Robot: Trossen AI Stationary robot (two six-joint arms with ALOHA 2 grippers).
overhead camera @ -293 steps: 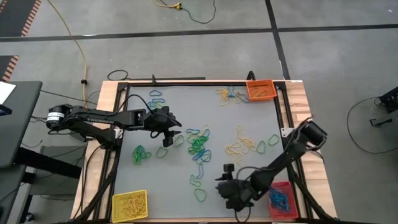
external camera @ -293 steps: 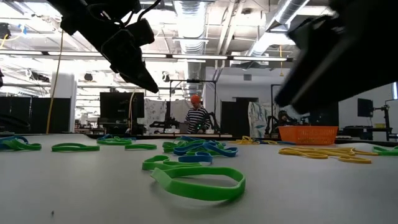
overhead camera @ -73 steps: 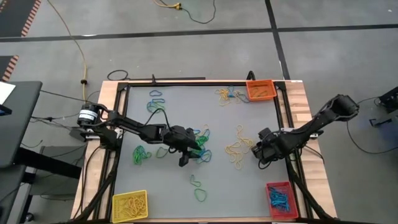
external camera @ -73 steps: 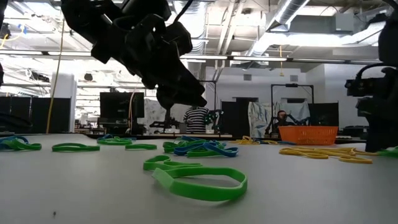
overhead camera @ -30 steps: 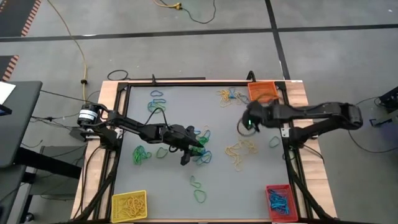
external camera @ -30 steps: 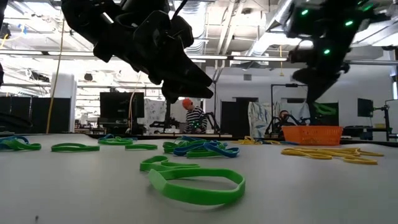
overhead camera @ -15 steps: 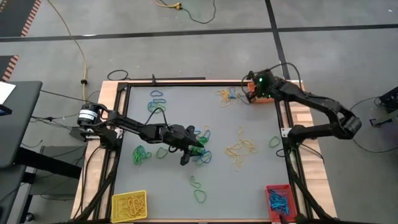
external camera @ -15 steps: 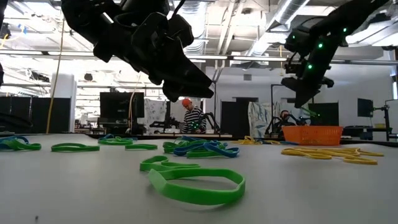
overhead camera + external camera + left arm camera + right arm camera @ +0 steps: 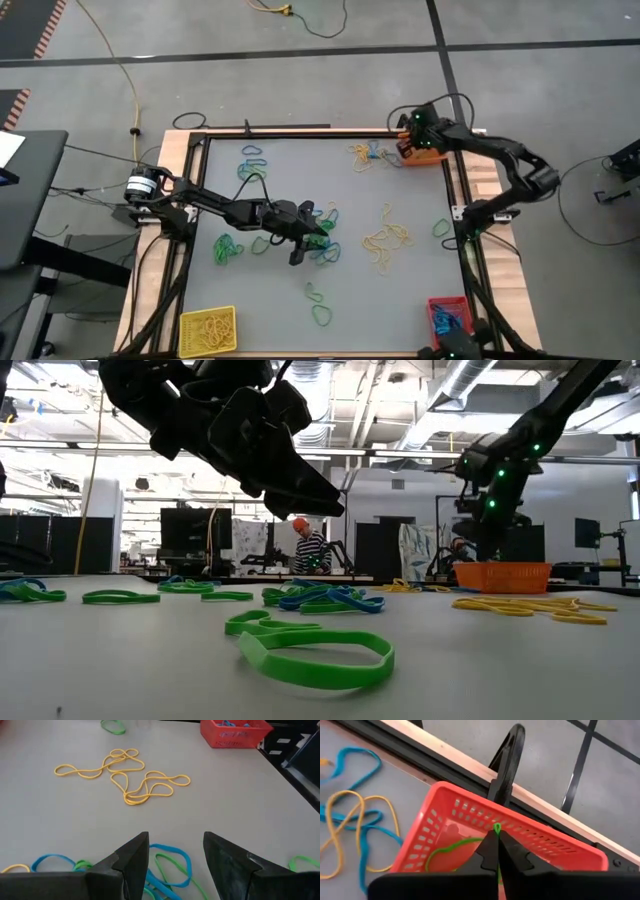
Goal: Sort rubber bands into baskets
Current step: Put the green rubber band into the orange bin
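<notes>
Right gripper [image 9: 496, 851] over orange basket [image 9: 424, 148], upper right of high view, pinching green band [image 9: 451, 851] dangling into it. Left gripper [image 9: 308, 243] spread above center band pile [image 9: 322, 238].

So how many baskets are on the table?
3: the orange basket at the far right corner under the right gripper, the yellow basket near left, and the red basket near right.

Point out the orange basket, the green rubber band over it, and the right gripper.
orange basket [image 9: 445, 810]: right wrist view, on its slotted far wall.
green rubber band [image 9: 451, 849]: right wrist view, on its hanging loop.
right gripper [image 9: 497, 831]: right wrist view, between its pinching fingertips.
</notes>
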